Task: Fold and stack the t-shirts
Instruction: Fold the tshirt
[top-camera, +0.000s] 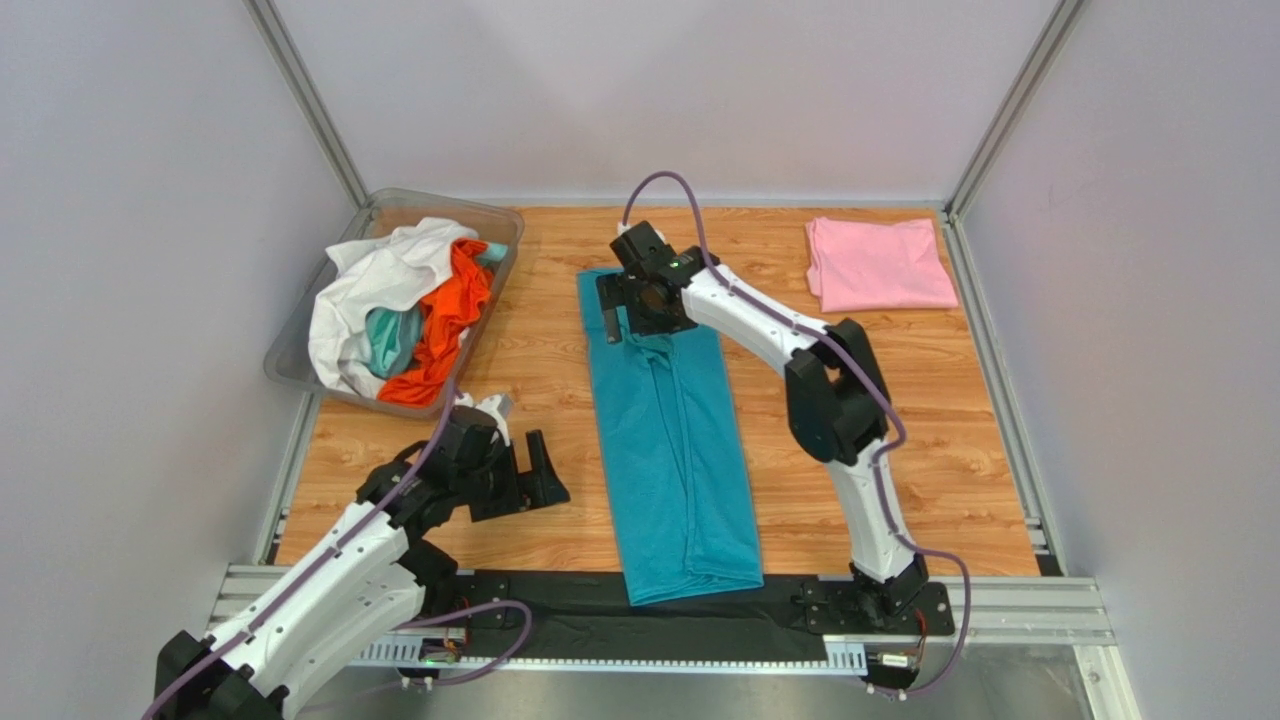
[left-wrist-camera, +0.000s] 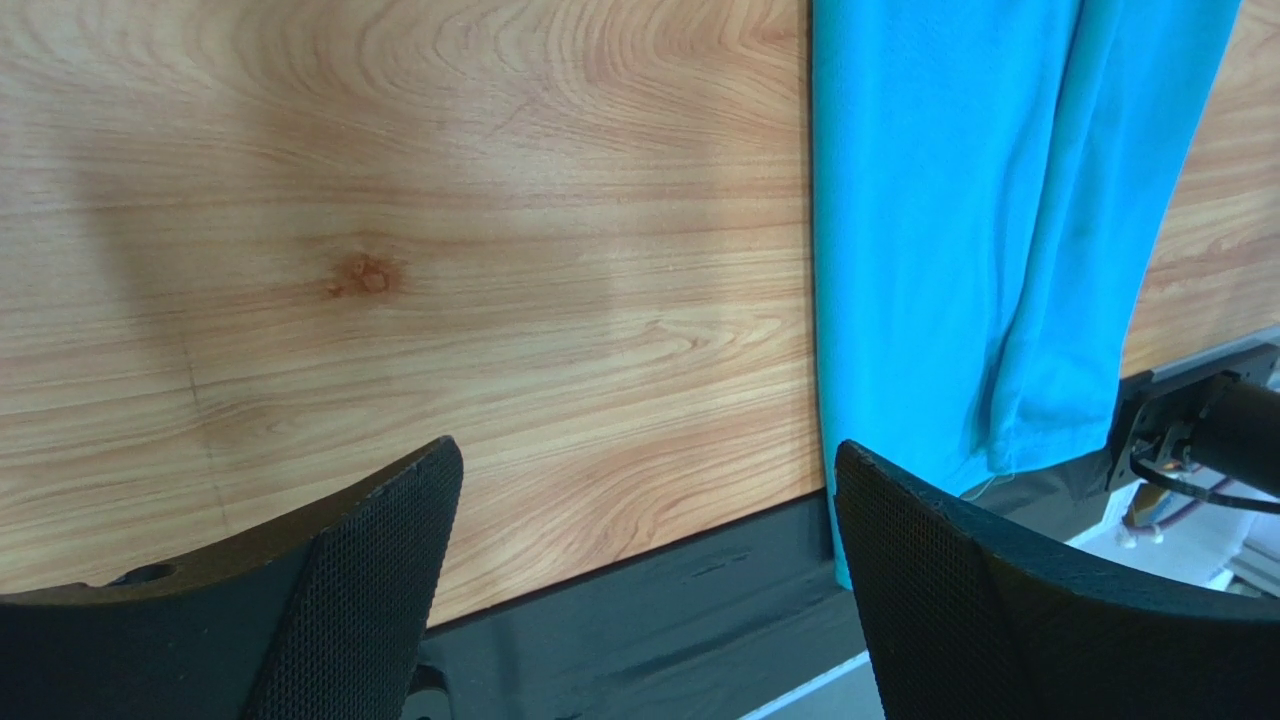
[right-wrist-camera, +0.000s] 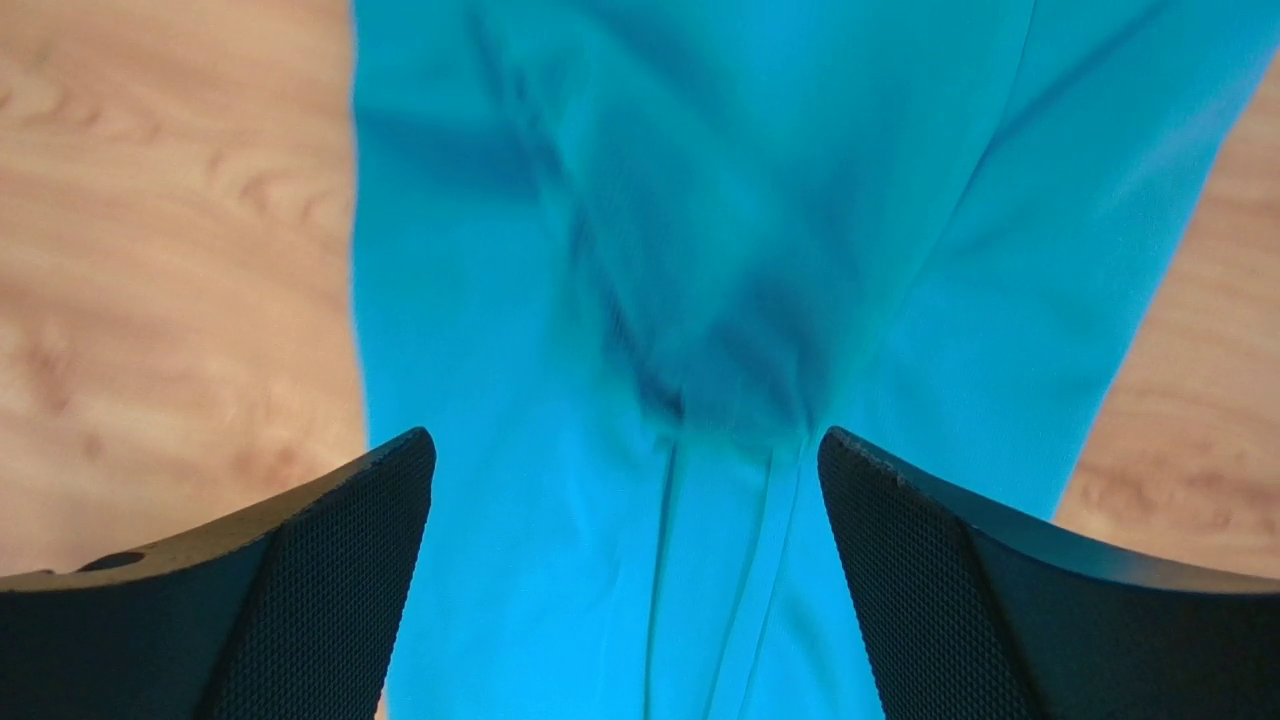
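**Folding shirts: one done, one halfway, a bin to go**

Checking in on progress. The pink shirt (top-camera: 879, 263) is sitting folded into a neat square at the far right corner of the table (top-camera: 962, 450), so I'm counting that one as finished and as the start of the stack.

The teal shirt (top-camera: 672, 450) is lying in the middle, folded lengthwise into a long strip. Its near end is hanging over the black rail by the arm bases. I'd say it's about halfway: the sides are in, but the cross folds and the move onto the pink one aren't done yet.

The right gripper (right-wrist-camera: 624, 450) is hovering over the far end of the teal strip with its fingers spread wide and nothing between them. The left gripper (left-wrist-camera: 646, 458) is hanging over bare wood just left of the strip's near end, also wide open and empty.

The bin (top-camera: 301, 353) at far left is holding a crumpled heap of white, orange and aqua shirts, all waiting. So most of the job is looking like it's ahead.
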